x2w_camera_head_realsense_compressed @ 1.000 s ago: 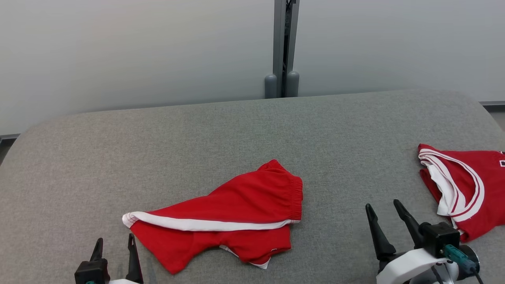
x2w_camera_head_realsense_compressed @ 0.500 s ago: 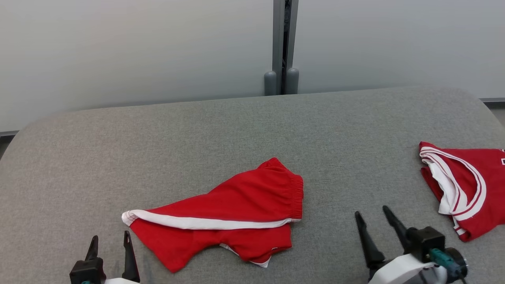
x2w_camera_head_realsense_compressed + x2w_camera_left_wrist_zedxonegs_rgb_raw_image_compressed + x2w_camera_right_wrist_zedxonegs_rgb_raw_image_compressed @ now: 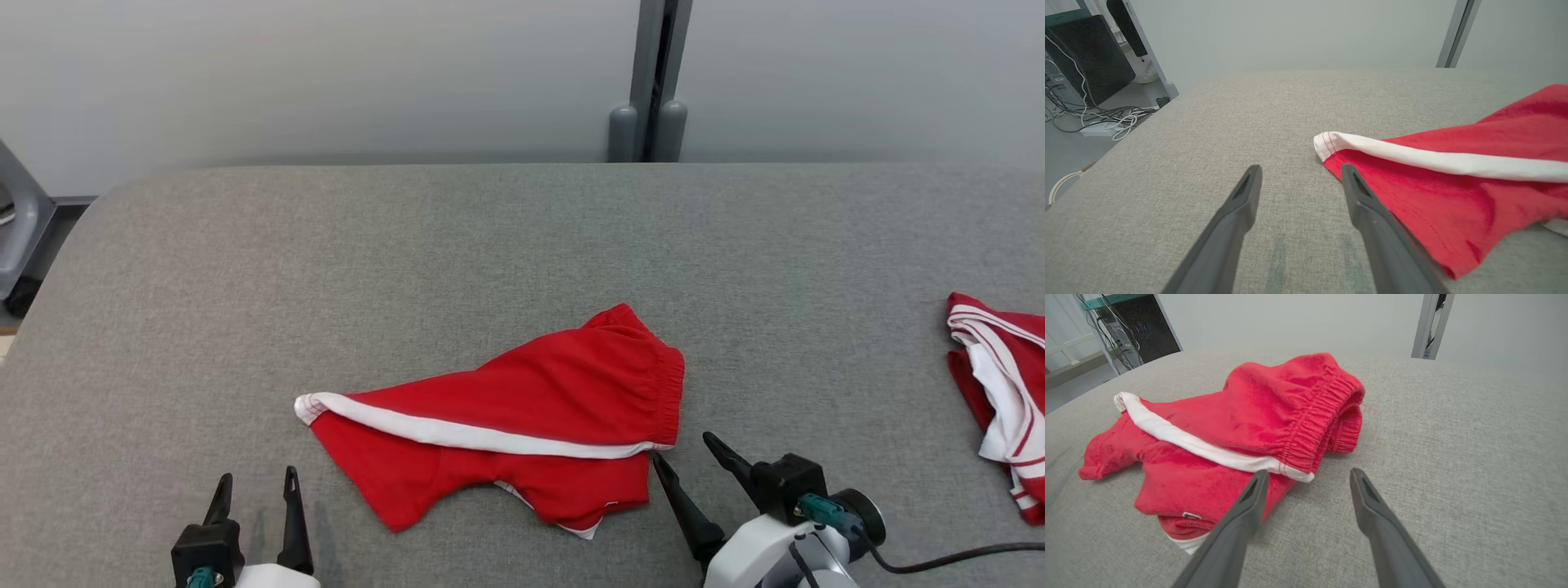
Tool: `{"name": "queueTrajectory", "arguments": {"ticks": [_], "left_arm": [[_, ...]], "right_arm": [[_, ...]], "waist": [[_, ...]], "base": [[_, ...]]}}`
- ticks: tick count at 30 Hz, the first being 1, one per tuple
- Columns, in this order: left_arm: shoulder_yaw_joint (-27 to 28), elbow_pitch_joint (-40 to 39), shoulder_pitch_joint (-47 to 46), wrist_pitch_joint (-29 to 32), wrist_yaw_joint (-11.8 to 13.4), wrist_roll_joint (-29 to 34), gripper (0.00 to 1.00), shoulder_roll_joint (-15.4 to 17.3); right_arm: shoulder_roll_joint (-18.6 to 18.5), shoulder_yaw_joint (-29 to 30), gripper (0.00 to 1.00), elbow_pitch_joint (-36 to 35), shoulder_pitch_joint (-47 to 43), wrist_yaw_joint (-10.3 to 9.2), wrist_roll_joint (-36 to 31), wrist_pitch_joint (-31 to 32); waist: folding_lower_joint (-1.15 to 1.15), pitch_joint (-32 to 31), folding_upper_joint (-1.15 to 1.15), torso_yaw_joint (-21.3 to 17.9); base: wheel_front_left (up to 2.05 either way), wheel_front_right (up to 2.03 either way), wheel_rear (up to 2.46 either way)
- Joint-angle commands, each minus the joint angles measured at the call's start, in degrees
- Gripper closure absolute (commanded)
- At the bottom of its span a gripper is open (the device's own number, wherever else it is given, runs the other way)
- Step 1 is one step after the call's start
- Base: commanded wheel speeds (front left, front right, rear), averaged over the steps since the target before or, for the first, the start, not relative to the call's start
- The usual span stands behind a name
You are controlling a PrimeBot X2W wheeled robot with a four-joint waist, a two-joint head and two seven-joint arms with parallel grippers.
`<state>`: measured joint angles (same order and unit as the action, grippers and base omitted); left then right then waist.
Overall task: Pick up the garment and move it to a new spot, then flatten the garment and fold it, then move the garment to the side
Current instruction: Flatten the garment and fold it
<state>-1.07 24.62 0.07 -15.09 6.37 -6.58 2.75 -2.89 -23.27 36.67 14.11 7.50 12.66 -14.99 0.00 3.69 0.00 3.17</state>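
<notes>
Nearest the robot, the left gripper hovers with fingers spread and empty, just short of the shorts' white-trimmed leg hem. The right gripper, equally wide and holding nothing, sits closer, with one finger just beside the waistband corner. Beyond them the red shorts lie crumpled on the grey padded table. Their long axis runs from the hem on the robot's left to the elastic waistband on its right (that end lies slightly farther away). The right arm looks better placed to grip first. A second red garment lies well apart, further right.
</notes>
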Motion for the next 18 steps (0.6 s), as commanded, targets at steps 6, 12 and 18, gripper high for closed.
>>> {"name": "queueTrajectory", "arguments": {"ticks": [6, 12, 18], "left_arm": [[0.0, -0.4, -1.5, -0.1, -0.3, -0.1, 0.0, 0.3], [-0.2, -0.5, -1.8, -0.1, -0.3, -0.4, 0.0, 0.3], [-0.6, -0.5, -1.8, -0.1, 0.1, -0.6, 0.0, 0.3]], "right_arm": [[-1.0, -0.6, 0.0, 2.0, 2.1, -0.02, 0.3, -0.2], [-1.8, -2.0, 0.41, 1.3, 3.0, -0.02, 0.3, -0.3], [-2.5, -1.9, 1.0, 0.5, 2.1, -0.02, 0.6, -0.2]], "waist": [[0.0, 1.6, 0.0, 2.0], [0.0, 2.3, 0.0, 2.3], [0.0, 2.4, 0.0, 2.0]], "base": [[0.0, 0.0, 0.0], [0.0, 0.0, 0.0], [0.0, 0.0, 0.0]]}}
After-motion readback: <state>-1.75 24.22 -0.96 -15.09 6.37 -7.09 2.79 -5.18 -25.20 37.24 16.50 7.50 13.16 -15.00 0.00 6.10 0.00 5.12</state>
